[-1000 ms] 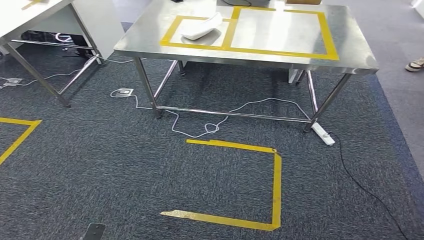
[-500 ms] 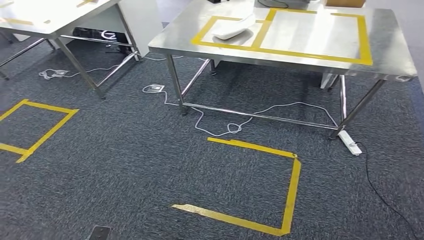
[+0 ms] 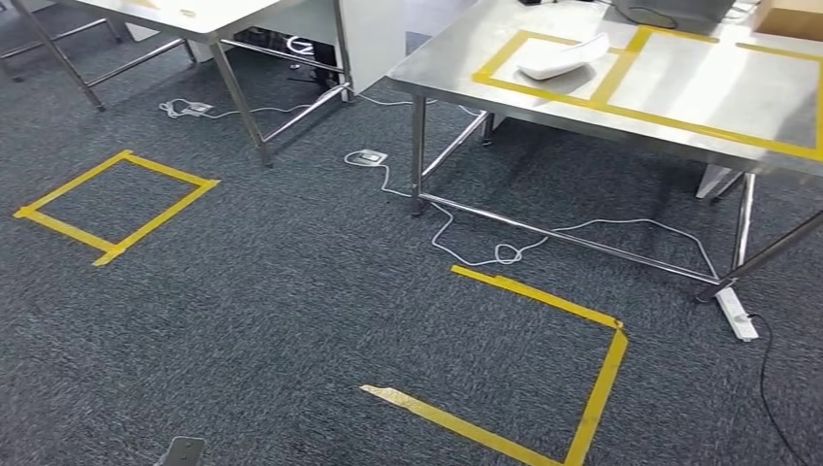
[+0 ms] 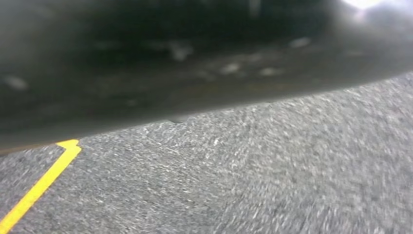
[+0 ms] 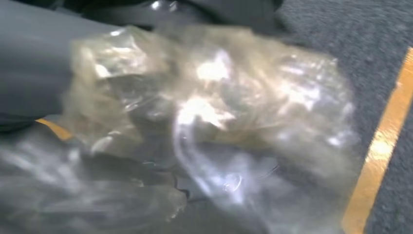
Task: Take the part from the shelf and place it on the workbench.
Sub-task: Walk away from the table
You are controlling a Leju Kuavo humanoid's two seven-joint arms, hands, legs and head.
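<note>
One bagged part (image 5: 209, 122) in right hand (image 5: 34, 73)

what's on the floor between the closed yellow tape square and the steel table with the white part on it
In the head view, mostly bare dark grey carpet. Near the stainless steel table lie a small floor socket box and a loose white cable. The closed yellow tape square lies apart.
</note>
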